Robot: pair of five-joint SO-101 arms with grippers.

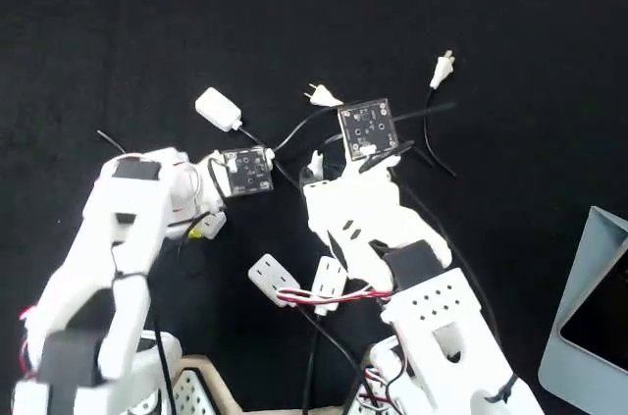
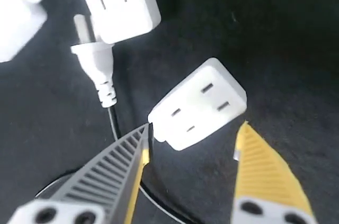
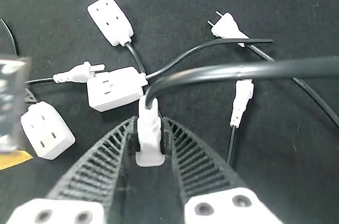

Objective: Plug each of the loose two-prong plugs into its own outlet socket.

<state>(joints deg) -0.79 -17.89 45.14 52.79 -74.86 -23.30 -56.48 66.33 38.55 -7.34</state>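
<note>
My right gripper is shut on a white two-prong plug whose thick black cord arcs away over the cloth. My left gripper is open, its grey and yellow fingers on either side of a white outlet socket lying face up; the same socket lies to the left of the right gripper. Another socket has a loose plug lying against it. A third socket lies farther off. Two more loose plugs rest on the cloth.
On the black cloth, two more white sockets lie under the right arm near its red-and-white wires. A plug lies at the far right. Black cords cross the middle. A grey-blue object stands at the right edge.
</note>
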